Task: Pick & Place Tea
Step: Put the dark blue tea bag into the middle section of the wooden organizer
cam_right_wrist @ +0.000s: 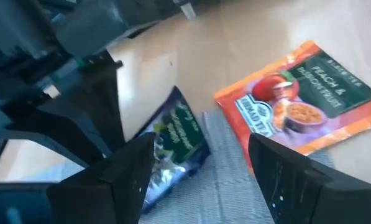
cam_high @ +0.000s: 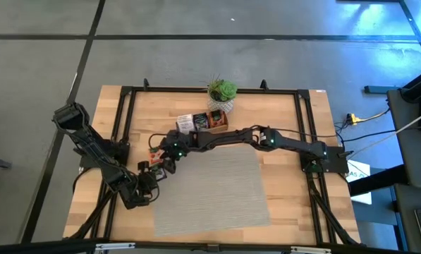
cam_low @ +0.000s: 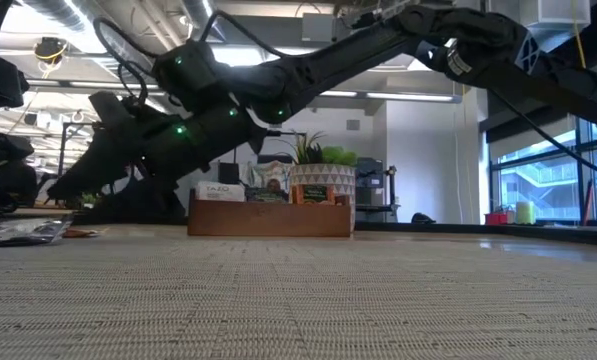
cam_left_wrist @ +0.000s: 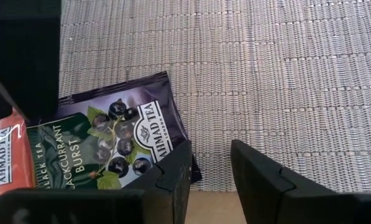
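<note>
A dark blackcurrant tea packet [cam_left_wrist: 110,143] lies flat on the grey mat's edge, beside an orange-red packet [cam_left_wrist: 5,162]. My left gripper [cam_left_wrist: 210,171] is mostly shut, low over the mat, with one finger at the dark packet's corner. My right gripper [cam_right_wrist: 204,168] is open and hovers above a dark green packet [cam_right_wrist: 173,134] and an orange peach packet [cam_right_wrist: 303,99], which lies flat on the wood and the mat's corner. In the high view both grippers [cam_high: 154,176] [cam_high: 169,156] meet near the loose packets [cam_high: 152,154] at the mat's far left corner. My left gripper has one finger [cam_left_wrist: 173,177] over the dark packet's near corner [cam_left_wrist: 184,152], slanting down from above. Whether the finger touches the packet, I cannot tell. The packet lies flat on the mat.
The wooden tray [cam_high: 203,121] with packets in it stands at the table's far side beside a potted plant [cam_high: 222,92]. The grey ribbed mat [cam_high: 217,194] covers the table's middle and near part. The two arms are close together by the mat's far left corner.
</note>
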`<move>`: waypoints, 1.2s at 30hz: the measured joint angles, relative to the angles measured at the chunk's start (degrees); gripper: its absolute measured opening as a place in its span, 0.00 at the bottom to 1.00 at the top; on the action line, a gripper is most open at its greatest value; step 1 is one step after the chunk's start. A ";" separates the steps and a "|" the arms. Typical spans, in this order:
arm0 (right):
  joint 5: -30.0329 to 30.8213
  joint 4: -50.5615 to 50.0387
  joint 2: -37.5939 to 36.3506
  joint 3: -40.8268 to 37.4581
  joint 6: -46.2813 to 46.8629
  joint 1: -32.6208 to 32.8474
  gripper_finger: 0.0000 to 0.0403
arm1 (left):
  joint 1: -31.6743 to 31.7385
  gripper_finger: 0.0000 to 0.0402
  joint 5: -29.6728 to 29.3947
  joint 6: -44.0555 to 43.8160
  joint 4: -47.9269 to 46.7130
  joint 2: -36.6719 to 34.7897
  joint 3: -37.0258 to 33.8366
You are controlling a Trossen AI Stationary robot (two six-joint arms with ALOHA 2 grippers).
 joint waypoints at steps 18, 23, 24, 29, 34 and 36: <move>0.02 0.32 0.82 -0.01 0.86 2.54 0.52 | 0.00 0.27 -0.20 0.08 0.24 0.00 -0.04; 0.44 1.75 0.80 -0.02 0.99 2.55 0.37 | 0.00 0.27 -0.20 0.07 0.37 0.00 -0.04; 1.21 1.72 0.80 -0.02 0.99 2.55 0.34 | 0.00 0.27 -0.20 0.07 0.41 0.00 -0.04; 4.14 1.75 0.80 -0.02 0.82 2.53 0.18 | 0.00 0.28 -0.26 0.07 0.78 0.02 -0.07; 4.07 1.74 0.80 -0.02 -1.74 2.57 0.03 | 0.00 0.27 0.09 0.07 1.73 0.04 -0.09; 4.04 1.72 0.80 -0.02 -1.98 2.57 0.02 | 0.00 0.27 0.17 0.07 1.73 0.04 -0.09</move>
